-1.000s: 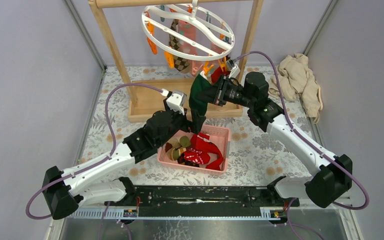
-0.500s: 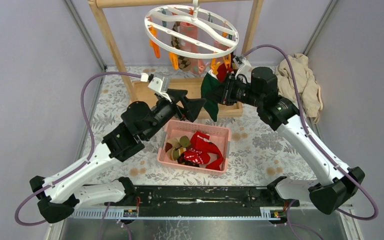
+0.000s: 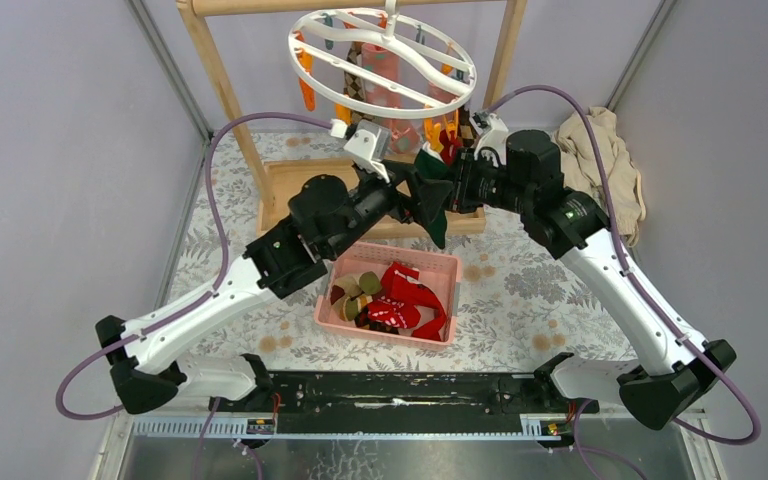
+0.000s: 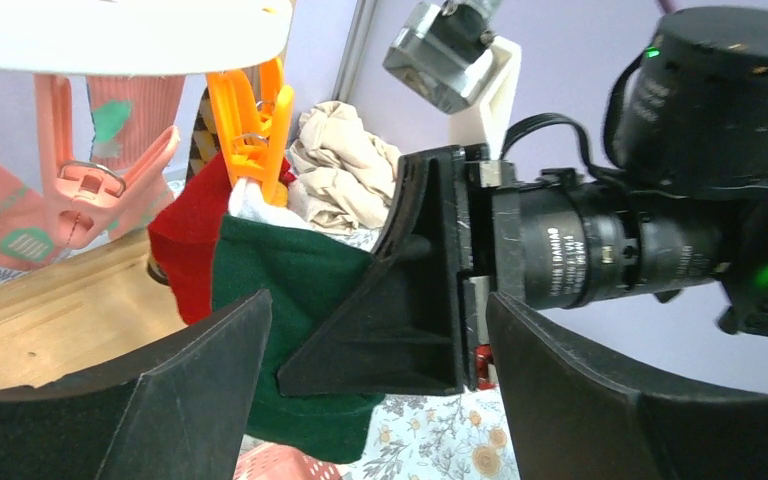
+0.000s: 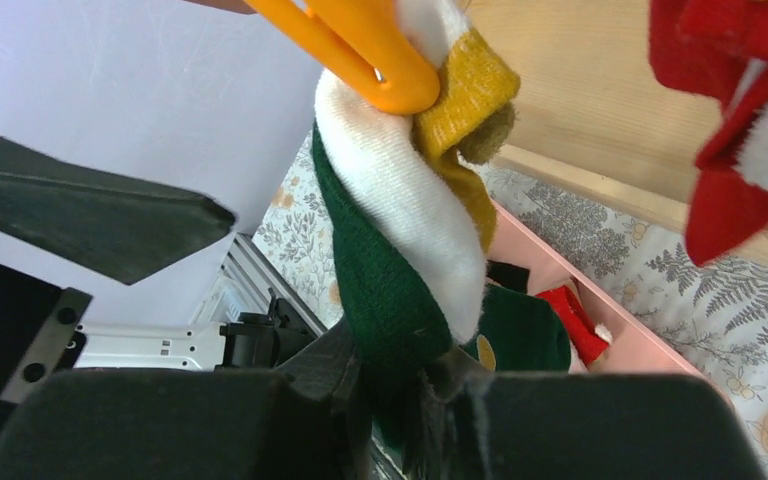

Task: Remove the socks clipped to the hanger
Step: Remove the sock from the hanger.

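The white ring hanger [image 3: 380, 65] hangs from the wooden rack, with pink and argyle socks [image 3: 372, 85] clipped under it. A green sock with a white cuff [image 3: 433, 205] hangs from an orange clip [image 5: 360, 45] at the ring's front. My right gripper [image 3: 450, 188] is shut on this green sock [image 5: 390, 290] just below the cuff, as the right wrist view [image 5: 400, 400] shows. My left gripper [image 3: 412, 195] is open and empty, its jaws wide around the green sock [image 4: 280, 290] and the right gripper's finger. In the left wrist view [image 4: 380, 400] the orange clip [image 4: 250, 130] is above.
A pink basket [image 3: 430, 257] with several red and green socks stands below the grippers. The wooden rack frame [image 3: 220, 90] and its base are behind. A beige cloth heap [image 3: 600, 165] lies at the back right. A red sock [image 4: 185, 250] hangs beside the green one.
My left arm has swung out from over the basket, then up and right to the green sock beside the right gripper. The right gripper has risen slightly, still holding the sock.
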Robot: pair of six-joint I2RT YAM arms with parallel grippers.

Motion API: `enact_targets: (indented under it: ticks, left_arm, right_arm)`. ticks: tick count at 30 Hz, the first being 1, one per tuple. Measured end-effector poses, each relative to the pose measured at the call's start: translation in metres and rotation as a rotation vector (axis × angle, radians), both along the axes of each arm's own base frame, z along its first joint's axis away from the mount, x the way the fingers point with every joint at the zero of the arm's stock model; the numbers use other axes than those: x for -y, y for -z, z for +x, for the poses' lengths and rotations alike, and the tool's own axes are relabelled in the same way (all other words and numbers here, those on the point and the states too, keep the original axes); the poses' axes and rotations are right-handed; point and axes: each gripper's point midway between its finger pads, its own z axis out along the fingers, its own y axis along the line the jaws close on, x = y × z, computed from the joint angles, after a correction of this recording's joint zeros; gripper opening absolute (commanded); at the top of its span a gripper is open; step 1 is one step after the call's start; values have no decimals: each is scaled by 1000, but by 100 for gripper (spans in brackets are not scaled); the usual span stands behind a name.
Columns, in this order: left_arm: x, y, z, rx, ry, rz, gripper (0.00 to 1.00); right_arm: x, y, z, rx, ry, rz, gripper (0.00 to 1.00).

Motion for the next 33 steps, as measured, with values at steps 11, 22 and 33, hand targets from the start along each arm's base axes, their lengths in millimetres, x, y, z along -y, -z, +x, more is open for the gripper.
enact_targets:
  ticks: [11,22,33]
  left_arm:
    - [-3,5,23,20,-119,19,86]
    - [4,-6,37,81,-158,-10,86]
    - [9,-8,51,81,-191,-14,86]
  right_arm:
    - [7,-11,-7,18,-13,-46,18]
    - [9,-8,-10,10,-20,-65,18]
    - [10,-7,-12,3,-23,-68,18]
